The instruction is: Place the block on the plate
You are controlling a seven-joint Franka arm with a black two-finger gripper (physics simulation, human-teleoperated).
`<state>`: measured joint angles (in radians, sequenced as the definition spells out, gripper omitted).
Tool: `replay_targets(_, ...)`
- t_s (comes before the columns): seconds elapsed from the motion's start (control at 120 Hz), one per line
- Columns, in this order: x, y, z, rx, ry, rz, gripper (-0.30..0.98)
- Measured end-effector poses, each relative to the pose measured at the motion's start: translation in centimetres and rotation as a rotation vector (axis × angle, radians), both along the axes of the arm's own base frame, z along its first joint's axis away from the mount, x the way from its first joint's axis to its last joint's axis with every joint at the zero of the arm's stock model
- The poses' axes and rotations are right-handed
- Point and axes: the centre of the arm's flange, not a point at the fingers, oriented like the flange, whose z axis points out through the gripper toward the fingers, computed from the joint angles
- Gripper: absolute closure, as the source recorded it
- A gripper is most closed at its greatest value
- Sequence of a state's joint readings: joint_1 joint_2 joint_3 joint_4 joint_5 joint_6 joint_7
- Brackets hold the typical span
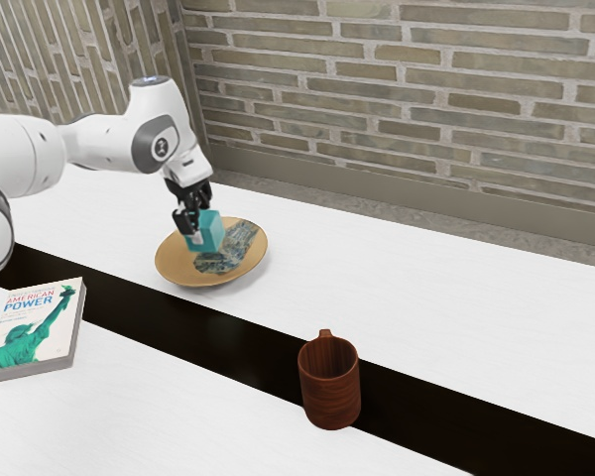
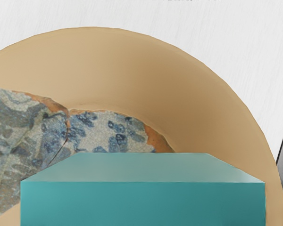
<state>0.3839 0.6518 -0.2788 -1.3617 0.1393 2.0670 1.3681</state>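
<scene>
Okay, so this looks like the lowering step of the place. The black two-finger gripper [image 1: 199,230] is clamped on the teal block [image 1: 209,234], 1 finger to each side, and the pair of them are over the tan round plate [image 1: 173,260]. The block reads as up off the plate, since it looms large right under the hand in the wrist view while the plate sits well behind it. It's a bit hard to judge from the exterior view, but I'd guess there's only a small gap left underneath.

Main catch: the plate already has a cracked, blue-and-gray patterned pottery shard [image 1: 225,258] lying in it, and the block is partly over or right beside that. Setting down on the shard's edge could leave the block tipped, or make it slide when the grip lets go.

Next move, IMO: ease straight down, maybe nudging toward the bare part of the plate first, wait for solid contact, then open the 2 fingers and back off upward without dragging the rim. The dark wood mug [image 1: 329,389] and the "American Power" book [image 1: 36,332] are well apart from the plate, so neither should matter.
</scene>
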Motion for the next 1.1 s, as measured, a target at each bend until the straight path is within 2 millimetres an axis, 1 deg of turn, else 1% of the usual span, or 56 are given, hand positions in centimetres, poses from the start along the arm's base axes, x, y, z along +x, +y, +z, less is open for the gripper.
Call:
replay_targets(0.058,0.5,0.0,0.0,0.003,-0.007,-0.011,0.29)
replay_targets(0.183,1.0,1.0,0.0,0.009,-0.017,-0.012,0.29)
replay_targets(0.333,1.9,1.7,-0.9,0.007,-0.023,-0.019,0.29)
replay_targets(0.467,2.6,2.3,-2.5,0.004,-0.021,-0.025,0.28)
replay_targets(0.567,2.8,2.5,-4.2,0.000,-0.005,-0.029,0.28)
replay_targets(0.658,2.9,2.4,-4.8,0.001,0.001,-0.036,0.28)
replay_targets(0.717,2.9,2.3,-4.9,0.004,0.004,-0.040,0.27)
replay_targets(0.817,2.8,2.4,-5.0,0.008,0.007,-0.045,0.18)
replay_targets(0.942,2.9,1.8,-4.4,0.013,0.005,-0.057,0.10)
replay_targets(1.1,2.8,1.6,-3.9,0.015,0.010,-0.062,0.05)
